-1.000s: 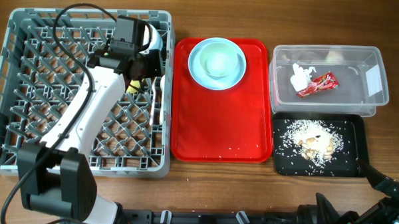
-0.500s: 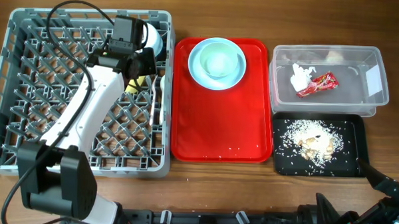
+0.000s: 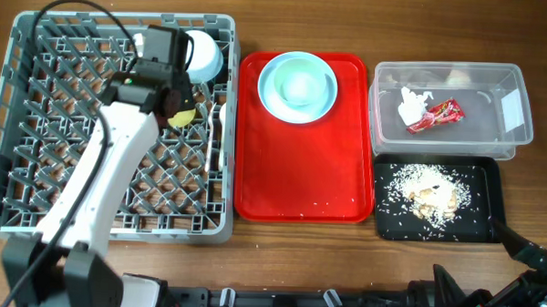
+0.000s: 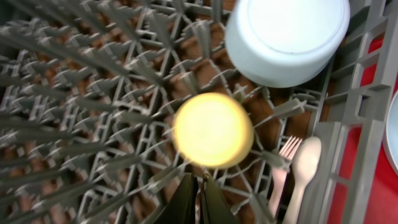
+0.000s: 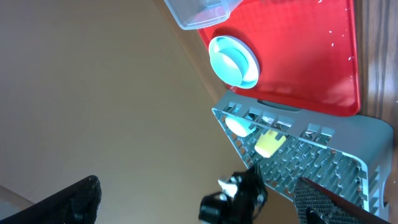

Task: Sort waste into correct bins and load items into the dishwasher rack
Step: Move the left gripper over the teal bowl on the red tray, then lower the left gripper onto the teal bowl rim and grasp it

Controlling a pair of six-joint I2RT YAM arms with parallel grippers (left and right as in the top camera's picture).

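Left jaws, pressed shut and empty, hang just short of the yellow cup [image 4: 213, 129] standing in the dishwasher rack [image 3: 161, 230]; right jaws gape wide, empty.

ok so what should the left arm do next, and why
Probably lift the left gripper clear of the dishwasher rack and swing it toward the red tray. It is shut on nothing, the yellow cup already sits among the pegs, and the bowl and plate on the tray are not yet loaded.
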